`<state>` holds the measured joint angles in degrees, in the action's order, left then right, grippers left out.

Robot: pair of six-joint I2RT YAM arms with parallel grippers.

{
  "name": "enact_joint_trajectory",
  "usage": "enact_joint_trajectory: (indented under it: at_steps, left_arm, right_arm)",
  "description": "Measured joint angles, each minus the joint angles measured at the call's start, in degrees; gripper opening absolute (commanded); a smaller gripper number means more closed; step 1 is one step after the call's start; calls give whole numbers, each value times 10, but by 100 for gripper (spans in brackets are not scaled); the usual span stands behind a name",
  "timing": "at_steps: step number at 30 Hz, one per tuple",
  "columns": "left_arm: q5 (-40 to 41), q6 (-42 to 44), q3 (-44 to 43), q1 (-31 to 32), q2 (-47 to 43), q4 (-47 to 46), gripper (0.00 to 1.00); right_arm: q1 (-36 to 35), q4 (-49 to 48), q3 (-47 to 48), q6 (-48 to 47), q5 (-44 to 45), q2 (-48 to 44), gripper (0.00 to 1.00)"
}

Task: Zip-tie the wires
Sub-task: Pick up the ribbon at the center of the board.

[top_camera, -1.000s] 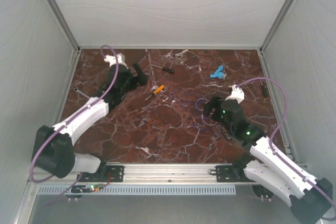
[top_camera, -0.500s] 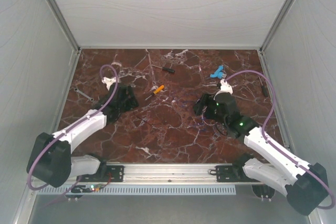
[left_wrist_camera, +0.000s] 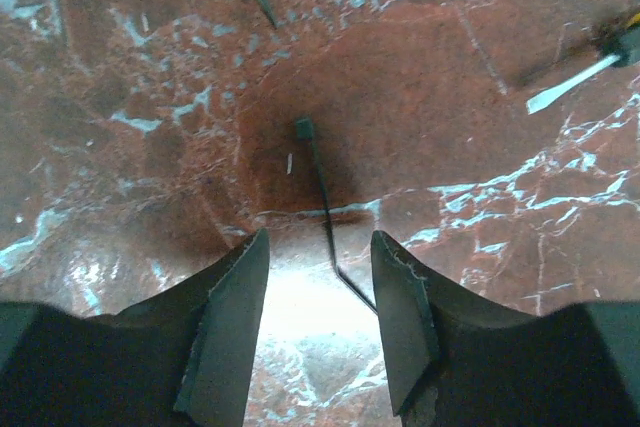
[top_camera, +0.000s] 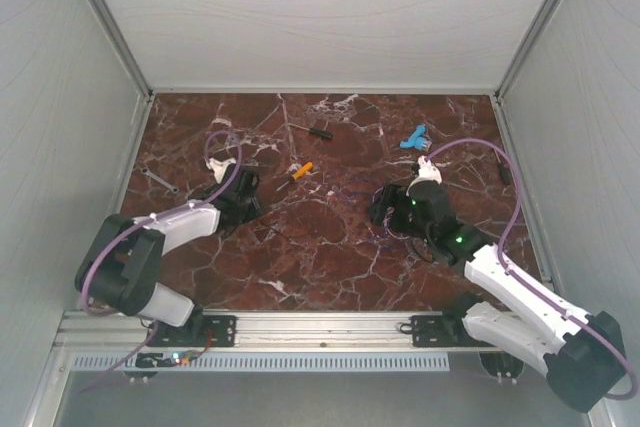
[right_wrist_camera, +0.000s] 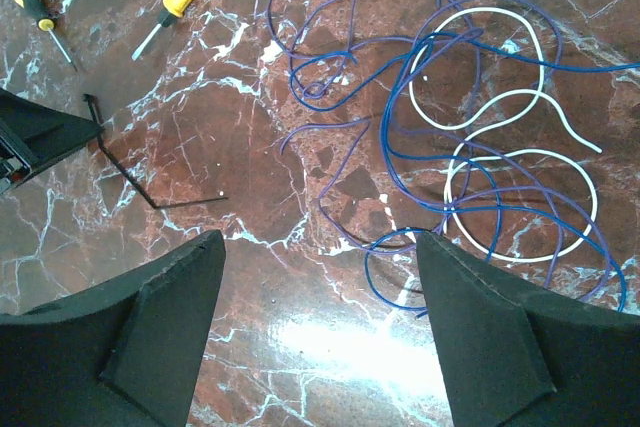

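**Red marble table [top_camera: 330, 257], white booth: nothing tied yet**

Loose right of centre: the wires [right_wrist_camera: 455, 162], purple-blue and white loops, unbundled. Left of them, unthreaded: a black zip tie [left_wrist_camera: 318, 192]. Over the tie, jaws apart, holding nothing: left gripper [left_wrist_camera: 320, 237]. Above the wires, spread and empty: right gripper [right_wrist_camera: 320, 237]. Left to do, seemingly: gathering, wrapping, cinching. Barely traceable from overhead; one blue strand cut off at the frame edge.

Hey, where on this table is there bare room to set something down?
Widest bare patch: the near middle of the table, between the left arm and right arm, nearer than the orange screwdriver. The back left corner looks free. Crowded: around the right tool, at the wires, and ahead of the left tool, where the zip tie lies.
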<state>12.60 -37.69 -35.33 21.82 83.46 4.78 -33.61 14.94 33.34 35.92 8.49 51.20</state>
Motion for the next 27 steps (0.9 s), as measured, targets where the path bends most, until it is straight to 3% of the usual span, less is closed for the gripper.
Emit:
enact_joint_trajectory:
  at_steps: [7, 15, 19, 27]
  left_arm:
    - [21, 2, -12, 6, 30, -25, 20]
    - [67, 4, -56, 38, 75, -10, 17]
    - [84, 6, -67, 45, 86, -3, 0]
    - [91, 16, -76, 48, 96, -4, 0]
  right_arm:
    - [0, 0, -3, 0, 0, 0, 76]
    - [0, 3, -7, 0, 0, -3, 76]
    - [0, 3, -12, 0, 1, -9, 77]
    - [0, 18, -16, -1, 7, -27, 77]
